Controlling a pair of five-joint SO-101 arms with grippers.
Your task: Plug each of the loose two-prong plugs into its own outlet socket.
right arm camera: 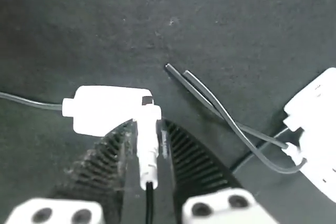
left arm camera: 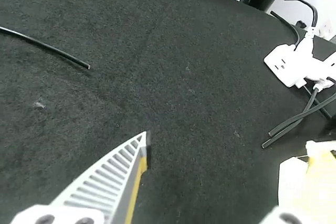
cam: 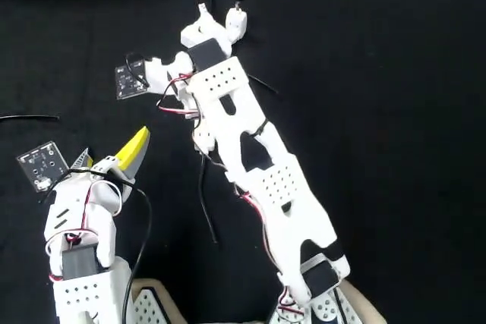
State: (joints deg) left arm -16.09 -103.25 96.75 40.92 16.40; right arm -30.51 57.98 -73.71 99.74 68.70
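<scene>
The step in hand is the insertion of 1 plug. The right gripper [right arm camera: 147, 125] is closed narrowly on a white two-prong plug [right arm camera: 148, 153], its cord trailing back between the jaws. The plug's head is held above a white outlet socket [right arm camera: 105, 109] that lies flat on the black table [cam: 395, 111]. The prongs show as a dark piece past the plug's head, not seated in the slots.

In the high view the right arm stretches toward 12 o'clock of the table. A second outlet [cam: 236, 24] lies at about 2 o'clock from its wrist. In the right wrist view this second outlet [right arm camera: 317, 124] already carries a small white connector [right arm camera: 294, 153] with a dark cord. 2 loose cable ends [right arm camera: 178, 74] lie between the 2 outlets.

The left gripper [cam: 114, 153] sits at about 8 o'clock of the table, jaws wide apart and empty, well apart from the work.

The next move probably calls for a straight push along the plug's own axis, prongs square to the slots. The outlet looks loose on the cloth, so it may slide away under the push. Bracing it from its far side could help. Only once the plug's head sits flush should the jaws let go.
</scene>
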